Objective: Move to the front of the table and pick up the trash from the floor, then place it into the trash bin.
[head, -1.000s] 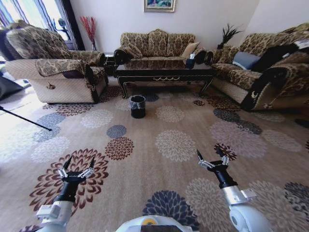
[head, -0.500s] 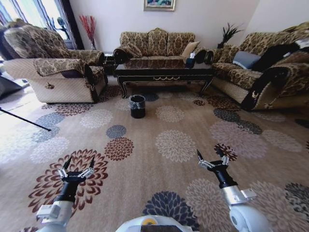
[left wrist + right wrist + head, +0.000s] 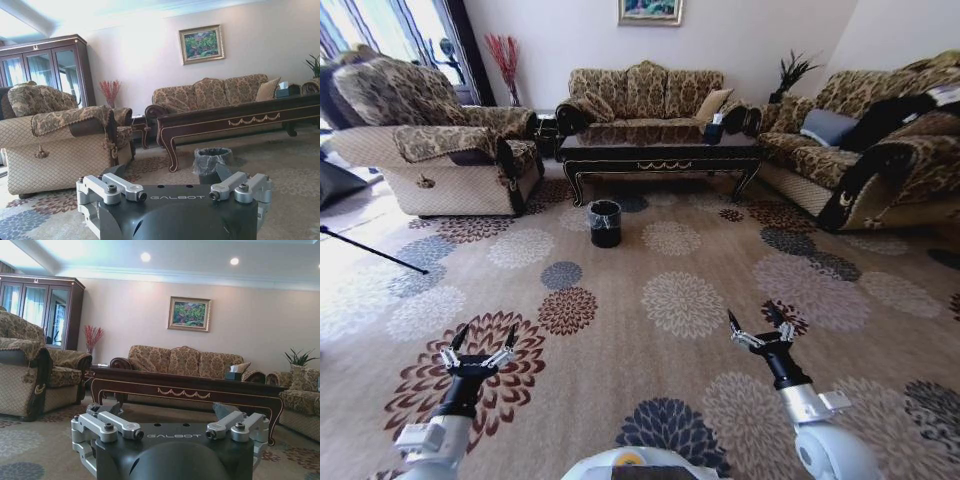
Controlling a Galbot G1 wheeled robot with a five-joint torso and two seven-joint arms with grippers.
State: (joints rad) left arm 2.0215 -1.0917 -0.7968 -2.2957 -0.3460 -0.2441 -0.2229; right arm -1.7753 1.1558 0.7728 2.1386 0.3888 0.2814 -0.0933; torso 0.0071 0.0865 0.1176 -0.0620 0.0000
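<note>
The dark glossy table stands far ahead in front of the middle sofa, and the left wrist view shows its gold-trimmed apron. The small black trash bin with a clear liner sits on the floor just before the table's left end, and it appears beyond my left wrist. The trash is out of view. My left gripper and right gripper hover low over the carpet near me, both open and holding nothing.
An armchair stands at the left and a sofa at the right, flanking the table. A thin dark pole lies across the floor at the far left. A tissue box stands on the table. Open carpet stretches between me and the bin.
The whole picture is almost unchanged, so the camera has hardly moved. Both arms keep the same pose with their fingers spread.
</note>
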